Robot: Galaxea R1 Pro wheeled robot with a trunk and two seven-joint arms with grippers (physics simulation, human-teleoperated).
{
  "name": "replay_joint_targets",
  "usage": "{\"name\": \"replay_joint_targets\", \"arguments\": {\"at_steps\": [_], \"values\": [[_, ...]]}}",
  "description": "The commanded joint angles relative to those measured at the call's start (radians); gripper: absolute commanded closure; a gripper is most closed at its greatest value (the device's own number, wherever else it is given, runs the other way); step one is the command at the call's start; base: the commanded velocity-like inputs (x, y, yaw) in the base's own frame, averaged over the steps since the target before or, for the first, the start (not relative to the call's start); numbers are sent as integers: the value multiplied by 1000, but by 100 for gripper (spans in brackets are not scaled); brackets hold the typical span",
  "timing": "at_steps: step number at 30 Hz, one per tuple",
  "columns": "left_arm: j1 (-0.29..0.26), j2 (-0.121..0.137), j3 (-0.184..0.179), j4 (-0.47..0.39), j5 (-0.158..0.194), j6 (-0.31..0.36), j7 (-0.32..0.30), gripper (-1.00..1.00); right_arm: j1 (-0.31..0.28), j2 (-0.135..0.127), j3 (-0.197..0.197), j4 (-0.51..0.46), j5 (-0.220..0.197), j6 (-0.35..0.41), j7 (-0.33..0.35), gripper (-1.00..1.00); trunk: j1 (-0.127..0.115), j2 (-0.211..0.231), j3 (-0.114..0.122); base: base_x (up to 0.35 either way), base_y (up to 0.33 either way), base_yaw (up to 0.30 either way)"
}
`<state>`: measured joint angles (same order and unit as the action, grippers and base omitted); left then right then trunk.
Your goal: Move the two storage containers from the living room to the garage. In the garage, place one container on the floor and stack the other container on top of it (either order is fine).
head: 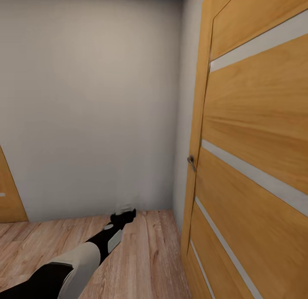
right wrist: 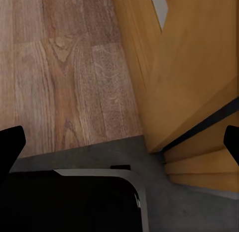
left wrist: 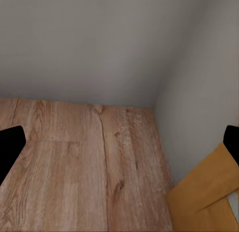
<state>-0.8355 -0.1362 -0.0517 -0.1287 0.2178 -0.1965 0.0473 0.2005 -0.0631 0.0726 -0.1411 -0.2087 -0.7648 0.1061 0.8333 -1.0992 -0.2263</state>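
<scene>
The left arm (head: 77, 260) reaches low over the wood-plank floor (head: 145, 256), its pincer (left wrist: 119, 142) spread and empty. The right pincer (right wrist: 119, 142) is spread too. Beyond: a wooden door (head: 252, 153), then a grey wall (head: 94, 102).

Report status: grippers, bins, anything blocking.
Left gripper empty, fingers spread wide. Right gripper open, empty. No bins in sight. Wooden door close on the right, wall dead ahead.
</scene>
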Motion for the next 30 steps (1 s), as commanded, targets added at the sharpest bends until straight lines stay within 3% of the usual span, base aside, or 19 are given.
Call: {"name": "replay_joint_targets", "arguments": {"at_steps": [1, 4, 5, 10, 17, 20, 25, 30], "values": [[0, 3, -7, 30, 5, -36, 4, -100, 0, -1, 7, -2, -11, -2, 4, -100, 0, -1, -1, 0, 0, 0], [1, 16, -7, 99, 6, -90, 1, -100, 0, -1, 7, -3, -10, -3, 4, -100, 0, -1, -1, 0, 0, 0], [6, 66, -7, 183, 8, -118, -12, -100, 0, -2, 7, -3, -9, -3, 3, -100, 0, -1, -1, 0, 0, 0], [87, 137, -7, 207, 9, -178, -79, -100, 0, -2, 7, -3, -9, -4, 8, -100, 0, -1, -1, 0, 0, 0], [212, 147, -7, 209, 9, -229, -91, -100, 0, -1, 7, -3, -10, -3, 6, -100, 0, -1, -1, 0, 0, 0], [285, 145, -7, 209, 9, -282, -91, -100, 0, -1, 7, -3, -11, -2, 9, -100, 0, -1, -1, 0, 0, 0], [376, 140, -7, 209, 9, -316, -90, -100, 0, -1, 7, -3, -12, -2, 10, -100, 0, -1, -1, 0, 0, 0], [415, 138, -7, 209, 9, -323, -90, -100, 0, -1, 7, -3, -13, -1, 11, -100, 0, -1, -1, 0, 0, 0]]}}
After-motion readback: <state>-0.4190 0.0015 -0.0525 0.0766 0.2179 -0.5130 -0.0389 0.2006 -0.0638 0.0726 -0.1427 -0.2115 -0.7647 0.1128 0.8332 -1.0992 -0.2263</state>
